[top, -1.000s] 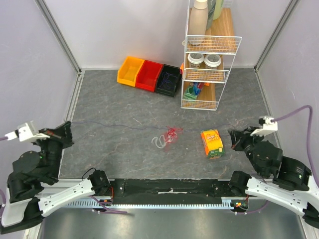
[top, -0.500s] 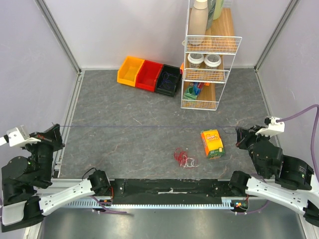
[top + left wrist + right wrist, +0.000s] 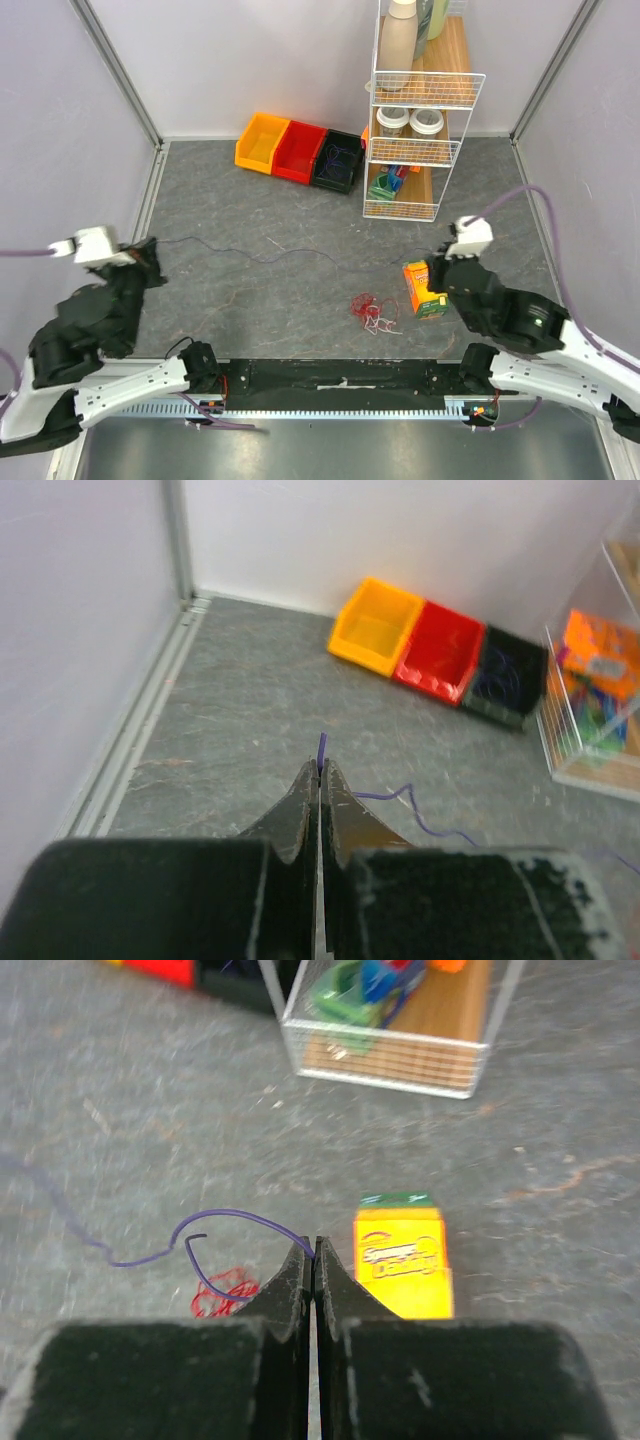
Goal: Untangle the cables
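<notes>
A thin dark blue cable (image 3: 250,255) hangs slack and wavy above the grey table between my two grippers. My left gripper (image 3: 150,250) is shut on one end of it; in the left wrist view a short stub of the blue cable (image 3: 322,746) sticks out past the left gripper's (image 3: 321,767) tips. My right gripper (image 3: 440,270) is shut on the other end, where the blue cable (image 3: 230,1216) curls in a loop left of the right gripper's (image 3: 313,1247) jaws. A small red and white tangle of cables (image 3: 372,312) lies apart near the front edge, and its red part (image 3: 222,1295) shows in the right wrist view.
An orange box (image 3: 425,288) lies just beside the right gripper. A wire shelf (image 3: 415,150) with jars and bottles stands at the back right. Yellow (image 3: 262,140), red (image 3: 300,150) and black bins (image 3: 337,160) sit at the back; the black one holds dark wires.
Both grippers have moved inward toward each other. The blue cable, stretched taut half a second ago, now hangs slack and wavy. The red and white tangle dropped toward the front edge earlier and stays there.
</notes>
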{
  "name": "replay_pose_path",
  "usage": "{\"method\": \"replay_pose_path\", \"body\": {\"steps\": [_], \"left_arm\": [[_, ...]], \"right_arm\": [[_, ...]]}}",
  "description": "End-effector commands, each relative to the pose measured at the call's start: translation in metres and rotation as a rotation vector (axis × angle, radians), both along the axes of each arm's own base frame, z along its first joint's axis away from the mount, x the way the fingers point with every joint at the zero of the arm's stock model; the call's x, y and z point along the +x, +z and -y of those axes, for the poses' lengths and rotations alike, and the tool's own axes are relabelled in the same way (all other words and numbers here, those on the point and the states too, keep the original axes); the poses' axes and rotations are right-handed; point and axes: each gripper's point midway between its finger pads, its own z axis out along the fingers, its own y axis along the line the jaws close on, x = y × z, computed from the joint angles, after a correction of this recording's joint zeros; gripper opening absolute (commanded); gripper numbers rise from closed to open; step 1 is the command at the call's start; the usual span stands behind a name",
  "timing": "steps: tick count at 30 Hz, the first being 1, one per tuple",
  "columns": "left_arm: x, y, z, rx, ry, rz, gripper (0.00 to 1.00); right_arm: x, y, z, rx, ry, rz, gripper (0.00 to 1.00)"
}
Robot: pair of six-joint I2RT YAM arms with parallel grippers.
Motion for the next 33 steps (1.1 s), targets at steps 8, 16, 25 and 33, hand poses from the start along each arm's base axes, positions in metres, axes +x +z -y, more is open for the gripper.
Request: {"method": "replay_pose_path", "body": {"steps": [8,16,25,33], "left_arm": [[0.006,-0.039,0.206,0.007,-0.721,-0.107,0.02],[0.011,-0.111,0.247,0.043,-0.741,-0.351,0.01],[0.009,-0.187,0.27,0.055,-0.773,-0.481,0.02],[0.013,-0.246,0.279,0.044,-0.725,-0.583,0.02]], "right_arm": [[-0.022,-0.048,-0.193,0.103,0.684,-0.224,0.0],[-0.007,-0.077,-0.265,0.205,0.743,-0.298,0.0],[0.007,-0.104,-0.275,0.264,0.697,-0.334,0.0],[0.004,-0.14,-0.261,0.313,0.699,-0.395,0.0]]}}
